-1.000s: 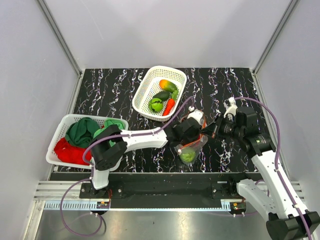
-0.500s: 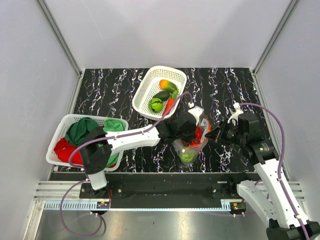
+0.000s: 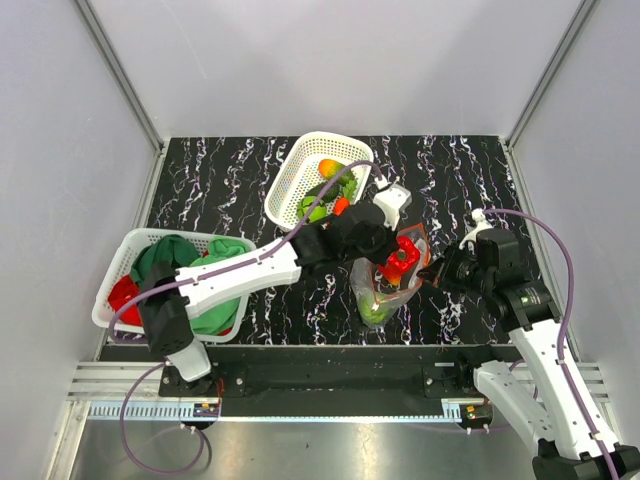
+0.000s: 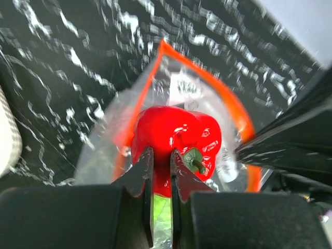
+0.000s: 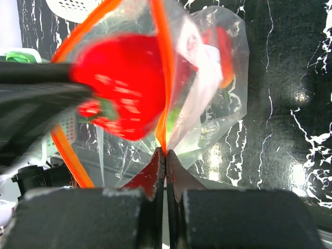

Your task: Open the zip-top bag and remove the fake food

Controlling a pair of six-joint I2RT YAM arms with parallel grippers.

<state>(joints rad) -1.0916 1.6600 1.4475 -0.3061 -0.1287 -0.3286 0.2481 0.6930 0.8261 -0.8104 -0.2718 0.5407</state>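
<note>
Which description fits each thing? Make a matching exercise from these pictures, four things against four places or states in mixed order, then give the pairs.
Things
1. red pepper
2. zip-top bag
3. far basket
4. left basket

Places or states
A. holds red and green cloths
B. mouth edge pinched by the right gripper
C. held by the left gripper at the bag's mouth
D. holds other fake food

Pairs: 1-C, 2-B, 3-D, 4-A

The pepper (image 4: 176, 137) is red, the bag (image 4: 106, 145) clear, orange-rimmed.
</note>
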